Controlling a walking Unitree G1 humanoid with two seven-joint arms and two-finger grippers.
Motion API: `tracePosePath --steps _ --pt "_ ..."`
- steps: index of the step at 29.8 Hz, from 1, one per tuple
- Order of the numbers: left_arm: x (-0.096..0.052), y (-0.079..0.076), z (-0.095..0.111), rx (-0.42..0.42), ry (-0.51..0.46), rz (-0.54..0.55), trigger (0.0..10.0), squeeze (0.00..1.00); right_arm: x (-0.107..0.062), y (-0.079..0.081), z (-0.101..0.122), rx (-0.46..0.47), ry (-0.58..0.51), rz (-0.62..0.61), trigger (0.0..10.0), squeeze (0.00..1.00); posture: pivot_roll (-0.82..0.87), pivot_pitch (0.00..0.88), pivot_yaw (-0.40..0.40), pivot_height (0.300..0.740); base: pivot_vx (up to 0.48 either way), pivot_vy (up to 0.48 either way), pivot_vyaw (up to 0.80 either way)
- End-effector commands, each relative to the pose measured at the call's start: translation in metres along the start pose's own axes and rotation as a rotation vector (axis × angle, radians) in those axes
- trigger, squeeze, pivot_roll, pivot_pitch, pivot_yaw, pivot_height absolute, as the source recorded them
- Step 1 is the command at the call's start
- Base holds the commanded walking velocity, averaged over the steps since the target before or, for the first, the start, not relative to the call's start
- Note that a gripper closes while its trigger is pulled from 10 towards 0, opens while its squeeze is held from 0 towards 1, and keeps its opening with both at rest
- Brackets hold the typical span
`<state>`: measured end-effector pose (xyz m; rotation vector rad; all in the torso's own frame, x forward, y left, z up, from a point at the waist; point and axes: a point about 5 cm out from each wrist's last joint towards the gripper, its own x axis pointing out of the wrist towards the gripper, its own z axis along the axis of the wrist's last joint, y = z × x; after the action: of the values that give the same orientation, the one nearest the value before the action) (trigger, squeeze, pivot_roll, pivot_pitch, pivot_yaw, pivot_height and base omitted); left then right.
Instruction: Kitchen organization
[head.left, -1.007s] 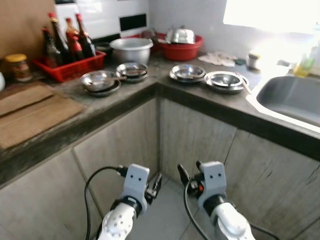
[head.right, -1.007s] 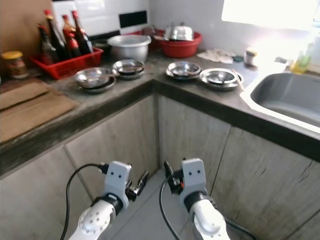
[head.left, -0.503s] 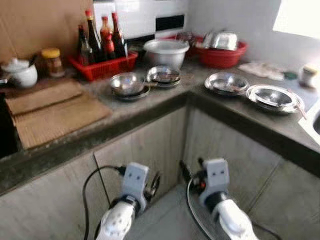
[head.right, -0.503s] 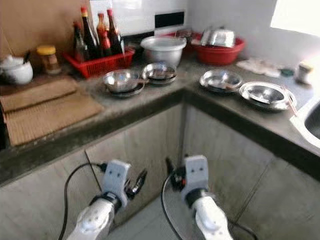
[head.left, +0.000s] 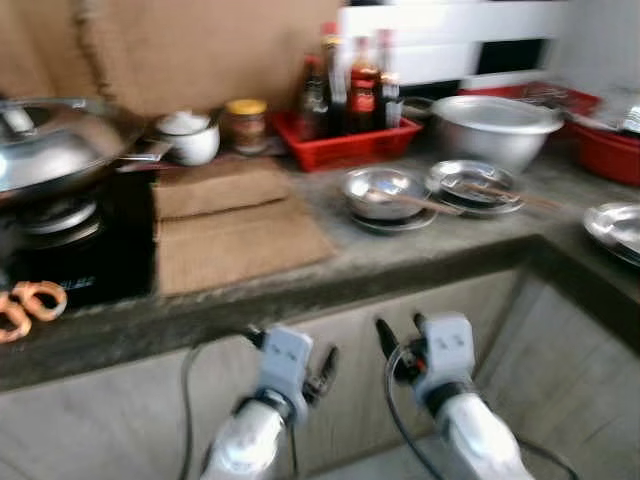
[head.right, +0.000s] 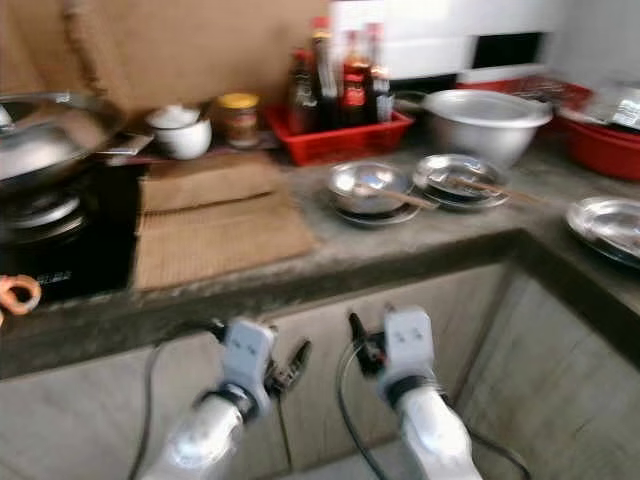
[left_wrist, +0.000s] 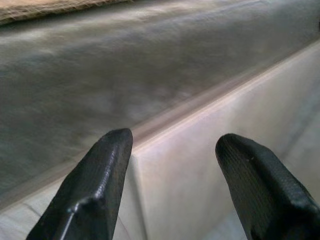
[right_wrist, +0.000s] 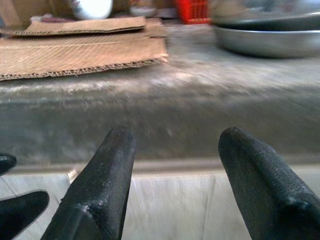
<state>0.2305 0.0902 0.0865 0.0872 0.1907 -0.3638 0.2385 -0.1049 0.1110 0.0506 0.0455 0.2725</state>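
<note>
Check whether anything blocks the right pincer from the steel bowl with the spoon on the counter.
The right pincer hangs open below the counter's front edge, in front of the cabinet, so that edge lies between it and the steel bowl. Above the counter, the approach from the front looks open; the cardboard sheets lie to the bowl's left.

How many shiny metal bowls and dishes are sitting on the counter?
4: a big bowl at the back, two shallow dishes side by side before it, and one dish cut off at the right edge. Each dish may be a stack.
</note>
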Motion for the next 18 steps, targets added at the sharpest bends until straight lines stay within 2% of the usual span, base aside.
tracePosePath --steps 1,5,10,18 --pt "0.0013 -0.0099 0.0044 0.001 -0.015 -0.029 10.0 0.0 -0.002 -0.0103 -0.0025 -0.017 0.012 -0.036 10.0 0.0 0.1 0.0 -0.025 0.74 0.0 0.0 0.61" --pt "0.0017 -0.0098 0.0029 0.009 -0.007 -0.022 10.0 0.0 -0.0001 -0.0121 -0.0016 0.007 0.01 -0.043 10.0 0.0 0.1 0.0 -0.023 0.74 0.0 -0.079 0.0" --pt "0.0017 -0.0098 0.0012 0.013 0.0 -0.022 10.0 0.0 0.0008 -0.0139 -0.0005 -0.001 0.003 -0.042 10.0 0.0 0.1 0.0 -0.024 0.74 0.248 -0.408 0.0" --pt "0.0012 -0.0106 0.0002 0.015 0.005 -0.031 10.0 0.0 0.0034 -0.0135 -0.0001 -0.002 0.004 -0.036 10.0 0.0 0.1 0.0 -0.021 0.74 0.0 -0.419 0.0"
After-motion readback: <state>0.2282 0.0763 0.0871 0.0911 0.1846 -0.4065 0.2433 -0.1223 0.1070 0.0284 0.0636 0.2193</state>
